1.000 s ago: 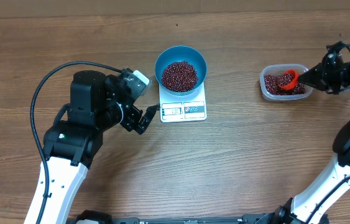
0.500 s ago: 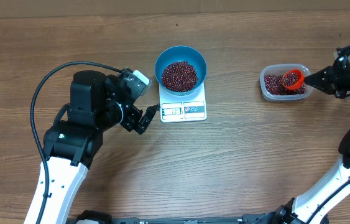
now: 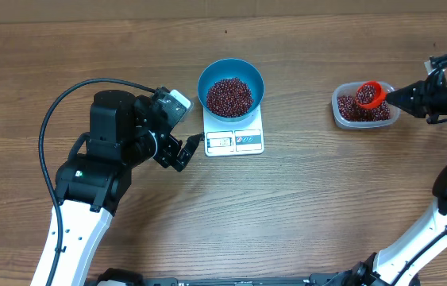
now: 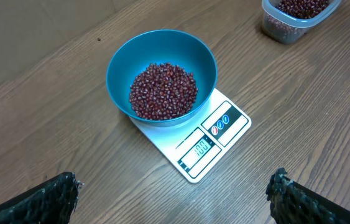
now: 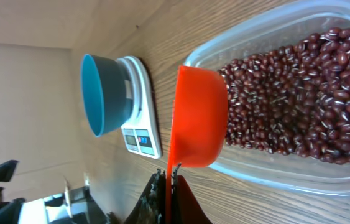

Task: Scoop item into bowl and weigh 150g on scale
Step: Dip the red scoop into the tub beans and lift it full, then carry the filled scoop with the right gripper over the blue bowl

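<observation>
The bowl [image 4: 162, 46] stands on the scale [image 4: 227, 121] with a heap of beans [image 4: 163, 90] inside. It is just ahead of the left gripper [image 4: 173, 186], whose fingers are spread wide and hold nothing. The right gripper [image 3: 398, 97] is well apart from it, with fingers pressed together on the handle of the scoop [image 3: 370, 94], which carries beans over the tub [image 3: 342, 116]. Since a second ago the scoop has risen a little, lifted by the right arm. The left arm has not moved.
</observation>
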Robot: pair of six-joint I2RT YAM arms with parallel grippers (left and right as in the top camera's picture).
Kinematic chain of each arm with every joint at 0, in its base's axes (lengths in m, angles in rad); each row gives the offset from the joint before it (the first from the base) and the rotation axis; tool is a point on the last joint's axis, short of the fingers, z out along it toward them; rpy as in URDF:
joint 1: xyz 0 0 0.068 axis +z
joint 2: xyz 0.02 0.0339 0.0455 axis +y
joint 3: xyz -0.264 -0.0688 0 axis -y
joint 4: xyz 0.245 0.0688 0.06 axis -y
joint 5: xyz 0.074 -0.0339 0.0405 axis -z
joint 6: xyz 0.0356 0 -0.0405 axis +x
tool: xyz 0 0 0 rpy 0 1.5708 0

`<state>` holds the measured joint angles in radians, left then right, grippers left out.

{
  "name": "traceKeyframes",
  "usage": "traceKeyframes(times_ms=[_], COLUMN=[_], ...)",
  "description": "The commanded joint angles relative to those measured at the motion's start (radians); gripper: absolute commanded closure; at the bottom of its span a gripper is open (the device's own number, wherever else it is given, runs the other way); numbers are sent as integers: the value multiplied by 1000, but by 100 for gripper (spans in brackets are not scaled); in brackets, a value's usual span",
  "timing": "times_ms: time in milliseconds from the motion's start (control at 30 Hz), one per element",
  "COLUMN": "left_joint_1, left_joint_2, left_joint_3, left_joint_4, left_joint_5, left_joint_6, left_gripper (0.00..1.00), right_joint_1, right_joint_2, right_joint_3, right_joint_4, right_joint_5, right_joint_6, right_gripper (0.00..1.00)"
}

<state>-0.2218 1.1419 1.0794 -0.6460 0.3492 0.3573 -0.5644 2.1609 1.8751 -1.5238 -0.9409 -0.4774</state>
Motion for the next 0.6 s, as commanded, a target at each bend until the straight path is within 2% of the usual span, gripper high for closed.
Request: traceKeyframes(times_ms=[0,267,567], left_joint_1=[5,5,5], left_joint_2=[3,3,3], left_joint_3=[-2,-2,-2], left_joint_4=[3,3,3], left_joint_5=[14,14,14], left_joint_6=[-14,-14,-14], left_gripper=[0,1,0], right_joint_1=[-34,-65,-13], right_joint_2=[-6,-6,-6], right_joint_3=[-2,4,5], right_joint_4=[-8,-96,-171], right_joint_5=[-108,-206,-230], right_joint_6=[-30,-30,-79], right_gripper=[96,96,96])
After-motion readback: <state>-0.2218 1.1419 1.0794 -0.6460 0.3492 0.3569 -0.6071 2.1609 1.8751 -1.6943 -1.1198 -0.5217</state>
